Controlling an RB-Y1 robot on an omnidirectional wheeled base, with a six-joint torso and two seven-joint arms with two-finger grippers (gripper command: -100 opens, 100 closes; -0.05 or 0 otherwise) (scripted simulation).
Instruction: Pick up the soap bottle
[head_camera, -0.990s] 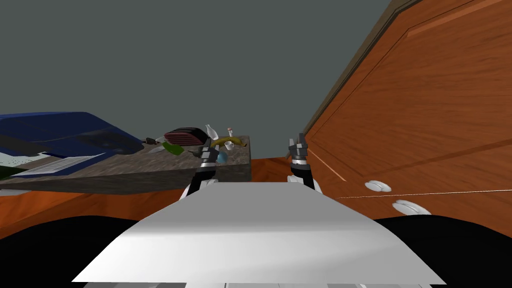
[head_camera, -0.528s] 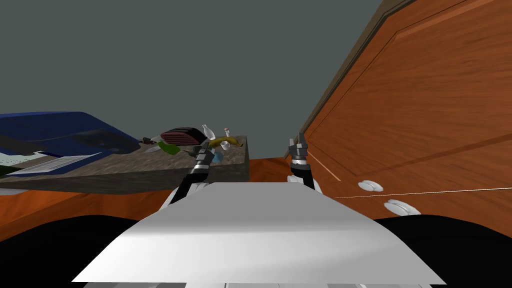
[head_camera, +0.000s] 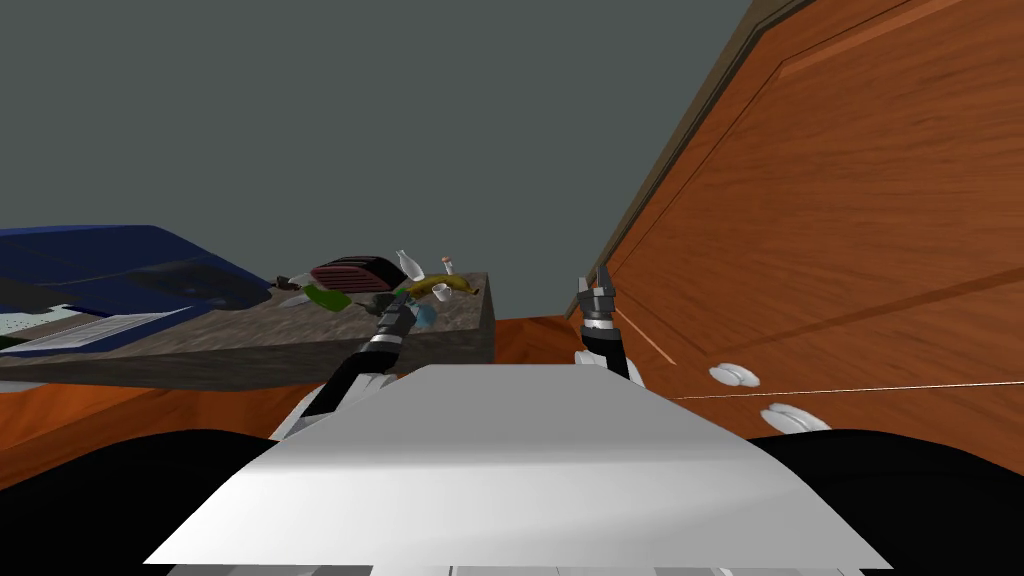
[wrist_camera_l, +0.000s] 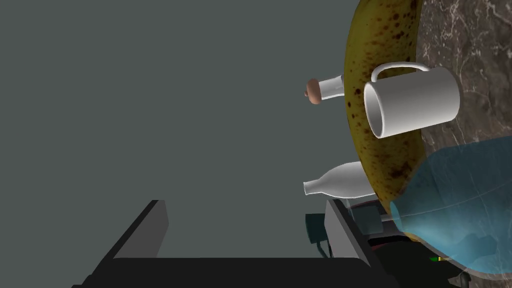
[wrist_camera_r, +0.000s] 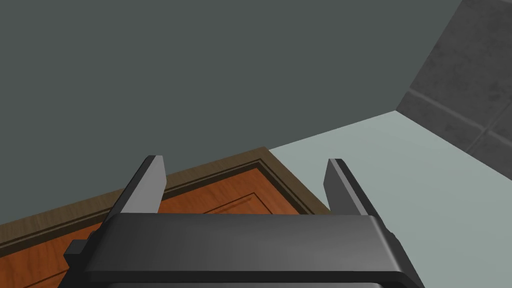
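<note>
The soap bottle (wrist_camera_l: 465, 200), judged to be the translucent blue one, stands on the dark stone tabletop (head_camera: 250, 335) just beside a spotted banana (wrist_camera_l: 380, 50), with a white mug (wrist_camera_l: 415, 102) and a white bottle (wrist_camera_l: 340, 185) nearby. The pickup looks not yet begun: the bottle rests on the tabletop, outside the gap of the left gripper (wrist_camera_l: 245, 205), to one side of it. That gripper's fingers stand wide apart, holding and touching nothing, and the right gripper (wrist_camera_r: 245, 162), raised well away from the tabletop, is likewise open-fingered and empty.
</note>
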